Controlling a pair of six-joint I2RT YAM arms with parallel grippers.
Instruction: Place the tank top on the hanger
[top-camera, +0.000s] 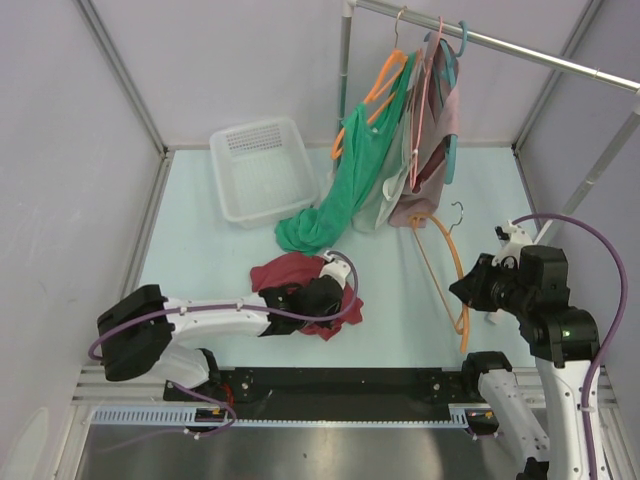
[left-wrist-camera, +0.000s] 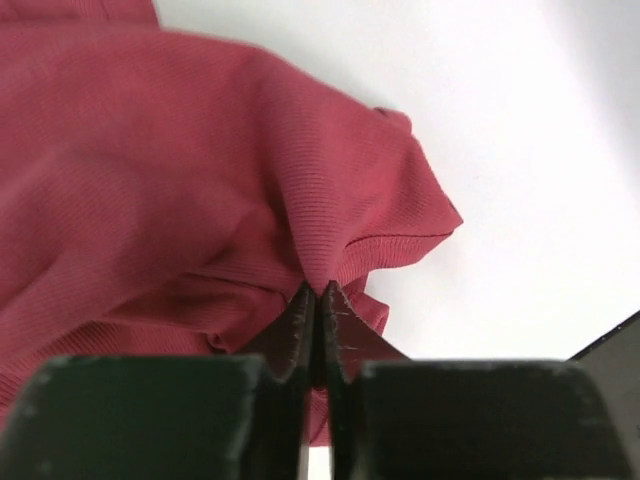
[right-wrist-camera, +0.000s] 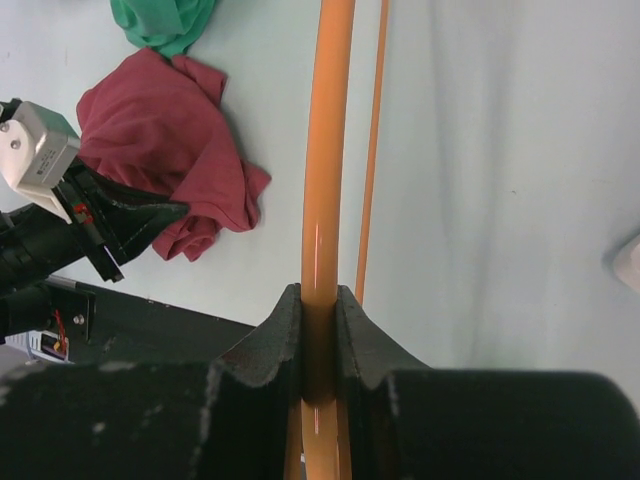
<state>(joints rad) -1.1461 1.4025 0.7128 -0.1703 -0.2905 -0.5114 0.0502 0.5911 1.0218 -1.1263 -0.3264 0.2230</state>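
The left gripper (left-wrist-camera: 318, 303) pinches a tank top (left-wrist-camera: 180, 180) edge fold; the right gripper (right-wrist-camera: 320, 310) clamps the hanger (right-wrist-camera: 327, 150) arm; bare table (top-camera: 400, 295) lies at the top's 3 o'clock

Item one, the tank top (left-wrist-camera: 180, 170): maroon ribbed fabric, crumpled in a heap, with one fold pinched in the closed left gripper (left-wrist-camera: 315, 300). Its bulk lies ahead and to the left of the fingers.

Item two, the hanger (right-wrist-camera: 325, 150): thin orange plastic (bare), one arm clamped in the right gripper (right-wrist-camera: 318, 305) and running straight ahead of it, apart from the garment.
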